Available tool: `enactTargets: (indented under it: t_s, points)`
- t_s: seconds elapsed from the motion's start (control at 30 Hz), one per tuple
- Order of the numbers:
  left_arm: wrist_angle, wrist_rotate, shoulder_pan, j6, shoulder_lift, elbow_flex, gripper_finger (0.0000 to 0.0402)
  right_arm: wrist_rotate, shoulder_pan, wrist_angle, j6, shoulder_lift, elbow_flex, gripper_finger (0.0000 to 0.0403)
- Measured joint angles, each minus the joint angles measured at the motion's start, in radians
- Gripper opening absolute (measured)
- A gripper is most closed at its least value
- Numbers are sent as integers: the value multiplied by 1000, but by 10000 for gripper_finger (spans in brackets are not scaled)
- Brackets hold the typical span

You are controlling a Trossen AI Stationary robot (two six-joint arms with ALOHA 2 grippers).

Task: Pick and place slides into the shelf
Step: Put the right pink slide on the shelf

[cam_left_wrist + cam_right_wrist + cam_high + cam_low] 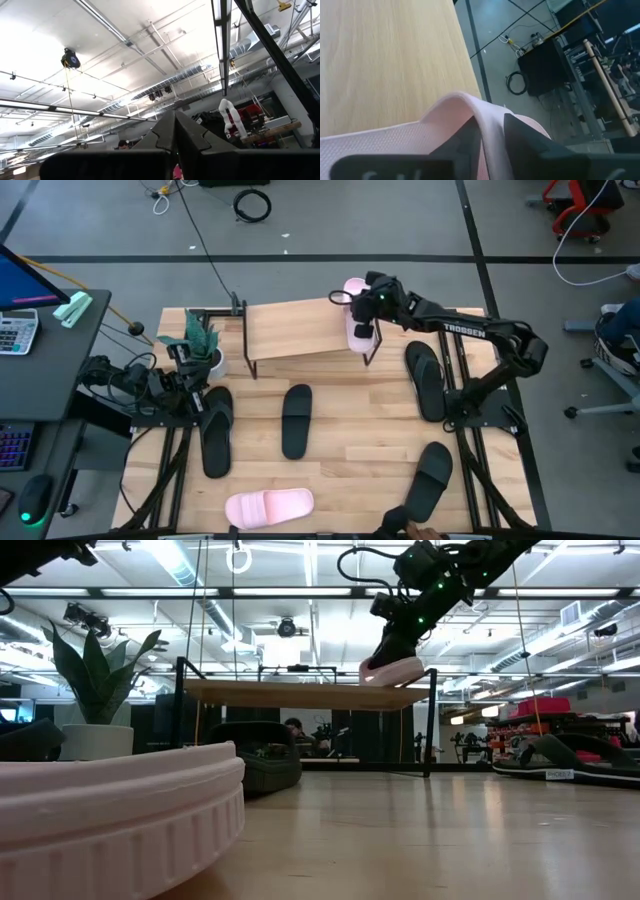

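- Pink slide (356,320) sits at the right end of the shelf (300,330), its sole touching the light top board; we see the same in the low view, where it rests on the board's right end (392,670).
- Our right claw (366,308) is letting go of that slide's strap; in the right wrist view one dark finger (525,137) is against the pale pink strap (465,120) above the wooden board (385,60).
- The second pink slide (270,506) lies at the near edge of the surface (350,450), well apart from the shelf.
- Four black slides lie on the surface: one at the left (216,432), one near the middle (296,420), one on the right just beside the shelf's leg (425,380), and one near the front right (430,478).
- A potted plant (198,340) stands just beside the shelf's left end.
- Our left claw (190,380) waits at the left side of the surface by the plant, its fingers together.
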Motion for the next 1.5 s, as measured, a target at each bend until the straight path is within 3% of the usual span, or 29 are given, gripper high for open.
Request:
enactTargets:
  t_s: [0.2, 0.63, 1.5]
  points:
    - [1, 0, 0, -2, 0, 0, 8, -15, 5, 1, -5, 4, 0, 127]
    - [2, 0, 0, -1, 0, 0, 18, -139, 9, 90, -8, 5, -1, 126]
    - [1, 0, 0, -1, 0, 0, 12, -22, 6, 9, -12, 5, -1, 126]
